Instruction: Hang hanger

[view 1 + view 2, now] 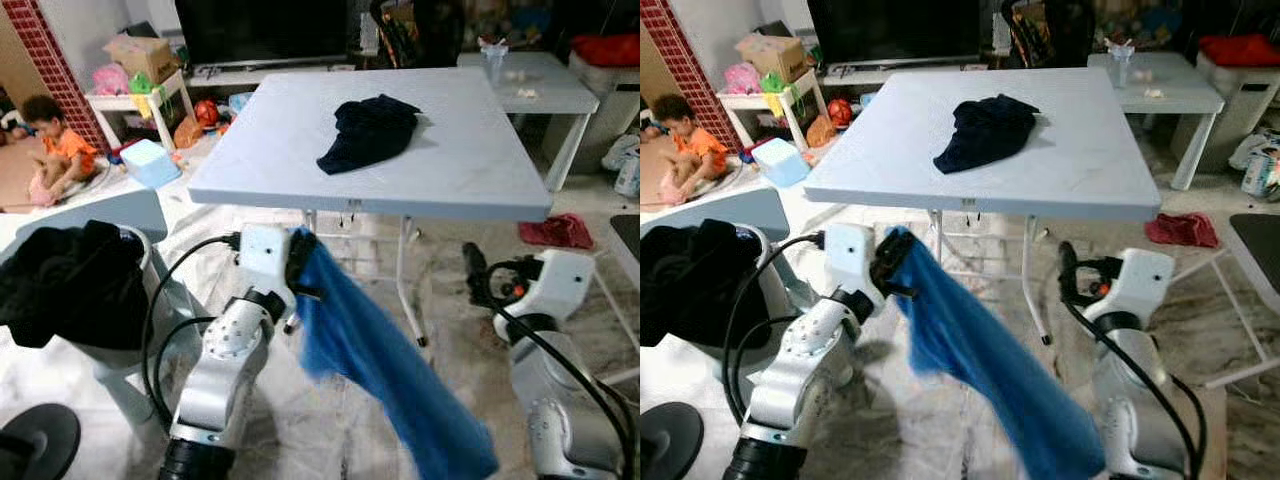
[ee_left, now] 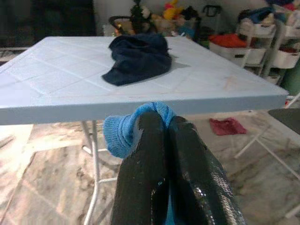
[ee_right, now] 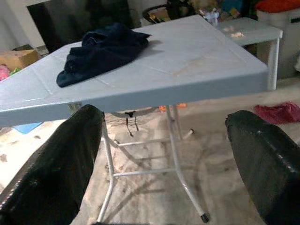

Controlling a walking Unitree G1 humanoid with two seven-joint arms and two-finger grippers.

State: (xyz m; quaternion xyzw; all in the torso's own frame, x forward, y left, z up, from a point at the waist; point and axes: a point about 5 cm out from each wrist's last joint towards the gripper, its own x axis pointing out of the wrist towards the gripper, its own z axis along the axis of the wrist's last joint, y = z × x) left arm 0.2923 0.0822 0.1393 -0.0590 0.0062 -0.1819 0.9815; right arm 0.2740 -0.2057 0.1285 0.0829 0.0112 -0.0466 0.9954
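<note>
Left pincer pinched on blue cloth, draped below.

Pale folding table, marbled floor, red-brick wall at left

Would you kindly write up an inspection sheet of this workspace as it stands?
Surface: light grey folding table, top bare apart from one garment.
Job's things: blue cloth hangs from the left gripper; no hanger seen.
Clutter: dark navy garment on the table; black clothes in a white basket; red cloth on the floor.
Grippers: left shut on the blue cloth; right gripper open, before the table edge.
Cables: black cables loop along both arms.
Surroundings: seated child, dark television, cardboard box.
</note>
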